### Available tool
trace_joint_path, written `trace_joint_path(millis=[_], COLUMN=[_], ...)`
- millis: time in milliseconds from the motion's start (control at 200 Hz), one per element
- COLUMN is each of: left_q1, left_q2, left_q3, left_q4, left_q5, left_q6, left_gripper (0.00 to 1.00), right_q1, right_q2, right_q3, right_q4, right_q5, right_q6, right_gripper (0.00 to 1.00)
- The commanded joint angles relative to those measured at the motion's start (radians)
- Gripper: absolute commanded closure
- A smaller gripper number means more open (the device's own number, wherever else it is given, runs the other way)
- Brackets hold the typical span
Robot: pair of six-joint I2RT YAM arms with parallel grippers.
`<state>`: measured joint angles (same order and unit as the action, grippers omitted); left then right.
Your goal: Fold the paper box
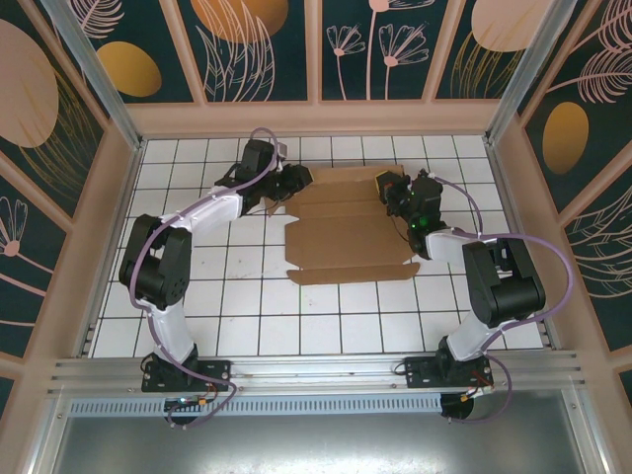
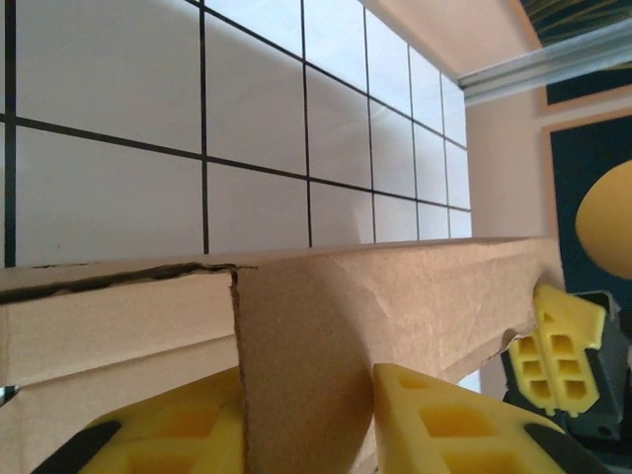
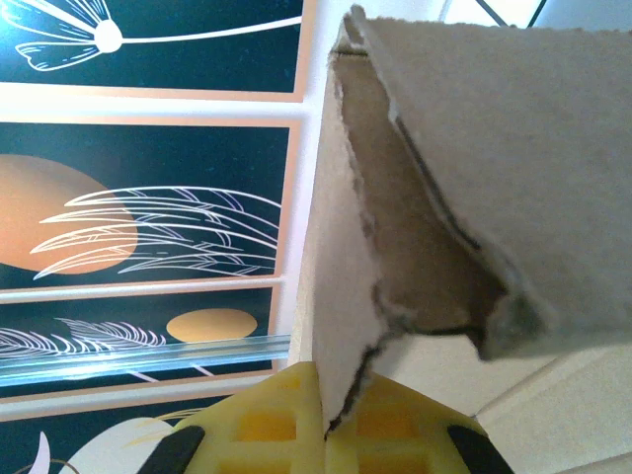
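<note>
Early on: paper box (image 1: 346, 232) mostly flat on tabletop (image 1: 247, 316), most folds left; R fingers (image 3: 267, 425) pinch a raised flap, L fingers (image 2: 454, 425) straddle another, can't tell if clamped.

My fingers (image 2: 454, 425) are yellow, the paper box (image 1: 346, 237) plain brown, the worktop (image 1: 247, 326) white tiles gridded with dark lines.

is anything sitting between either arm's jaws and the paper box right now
Nothing visible does. The left jaws straddle a raised flap of the paper box at its far left corner, with cardboard directly between them. The right jaws are shut on a rough-edged flap at the far right corner.
</note>
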<state>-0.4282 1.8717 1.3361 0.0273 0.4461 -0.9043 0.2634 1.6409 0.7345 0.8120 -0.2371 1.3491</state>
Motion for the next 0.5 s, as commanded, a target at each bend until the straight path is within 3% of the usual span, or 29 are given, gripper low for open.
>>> trace_joint_path(millis=[0, 380, 495], left_q1=[0.009, 0.023, 0.023], left_q2=[-0.031, -0.035, -0.04], left_q3=[-0.031, -0.068, -0.063], left_q4=[0.043, 0.118, 0.098], left_q5=[0.004, 0.048, 0.033], left_q6=[-0.032, -0.074, -0.064], left_gripper=[0.71, 0.84, 0.83], right_q1=[0.011, 0.01, 0.011], right_q2=[-0.015, -0.012, -0.019], right_q3=[0.002, -0.008, 0.001], right_q4=[0.035, 0.055, 0.045], right_q5=[-0.008, 0.001, 0.007], right_q6=[0.002, 0.019, 0.015], right_gripper=[0.98, 0.98, 0.98])
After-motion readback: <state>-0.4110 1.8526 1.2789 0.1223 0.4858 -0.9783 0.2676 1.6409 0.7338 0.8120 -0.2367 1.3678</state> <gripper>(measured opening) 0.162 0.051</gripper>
